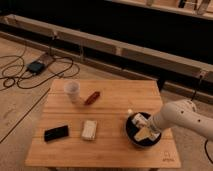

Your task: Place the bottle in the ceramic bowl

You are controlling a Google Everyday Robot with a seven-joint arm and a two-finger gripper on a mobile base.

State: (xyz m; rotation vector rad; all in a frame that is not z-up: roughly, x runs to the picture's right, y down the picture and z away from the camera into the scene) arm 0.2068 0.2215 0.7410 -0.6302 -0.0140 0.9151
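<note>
At lower right of the frame, the gripper (143, 132) sits over the ceramic bowl (131, 136), covering much of the bowl's inside. The bottle (137, 121) lies partly under it, so only its capped upper end shows. The white arm (185, 116) runs off the right edge. The wooden table (115, 150) shows its near edge at the bottom.

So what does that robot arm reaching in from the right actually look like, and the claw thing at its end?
The arm is a smooth, rounded tube in white or very light grey, thick and gently curved, with no visible cables but a few small dark dots. It narrows toward the gripper, a pale cream-and-white piece over the dark ceramic bowl at the wooden table's right side. Its finer details can't be made out.
</note>
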